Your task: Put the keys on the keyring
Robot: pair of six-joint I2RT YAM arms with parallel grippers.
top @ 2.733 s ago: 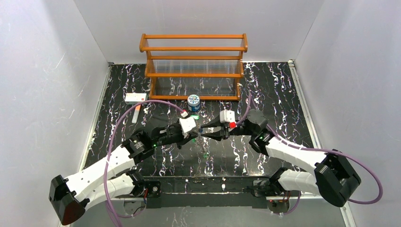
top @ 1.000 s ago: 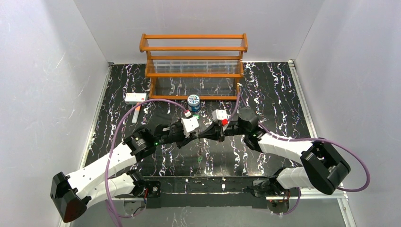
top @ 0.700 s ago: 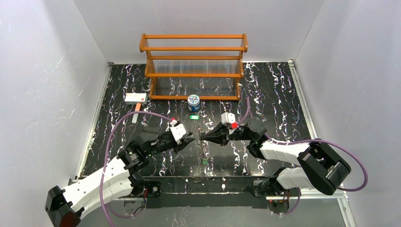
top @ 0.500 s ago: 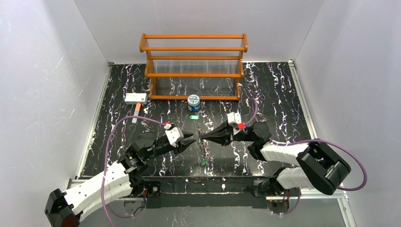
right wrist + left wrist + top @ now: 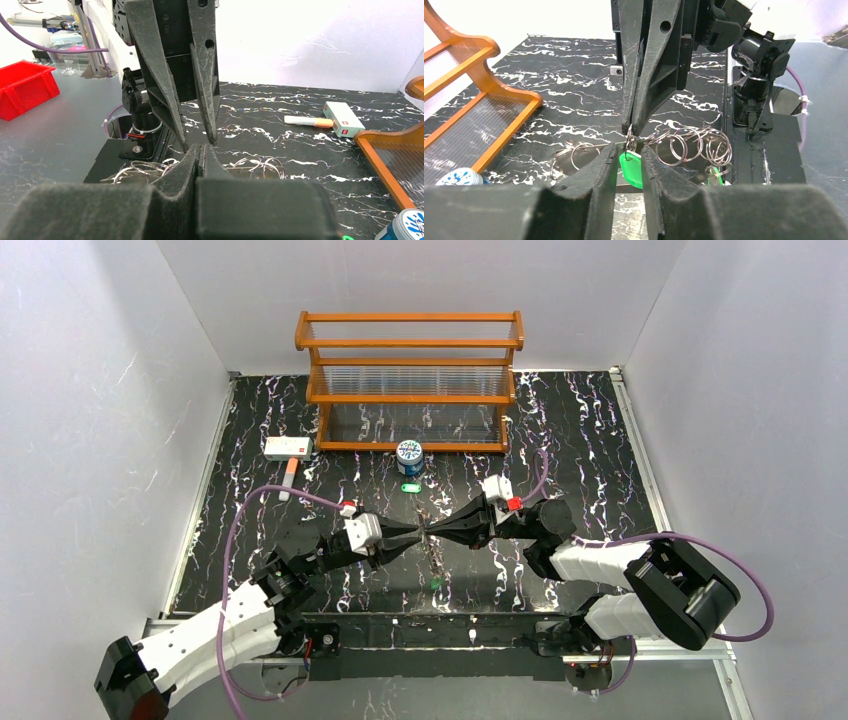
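In the left wrist view a green key point(image 5: 631, 169) hangs in the narrow gap between my left gripper's point(image 5: 629, 147) jaws, nearer the right pad. They stand slightly open. A small metal keyring point(image 5: 629, 141) passes through the key's head. My right gripper point(image 5: 630, 131) comes down from above, shut on that ring. From above, the left gripper point(image 5: 416, 532) and right gripper point(image 5: 430, 531) meet tip to tip over mid-table. A chain of several metal rings point(image 5: 686, 145) is held up off the table. Another green key point(image 5: 409, 488) lies near the can, and a third green key point(image 5: 436, 583) hangs closer to the bases.
A wooden rack point(image 5: 410, 380) stands at the back, with a blue-and-white can point(image 5: 409, 452) just in front of it. A white box with a red mark point(image 5: 288, 447) and a pen point(image 5: 288, 480) lie at the left. A red bin point(image 5: 27, 85) sits beyond the table.
The left arm pulled back toward the near left, then began to close its jaws by the right gripper's tips. The right gripper shifted slightly nearer and closed.
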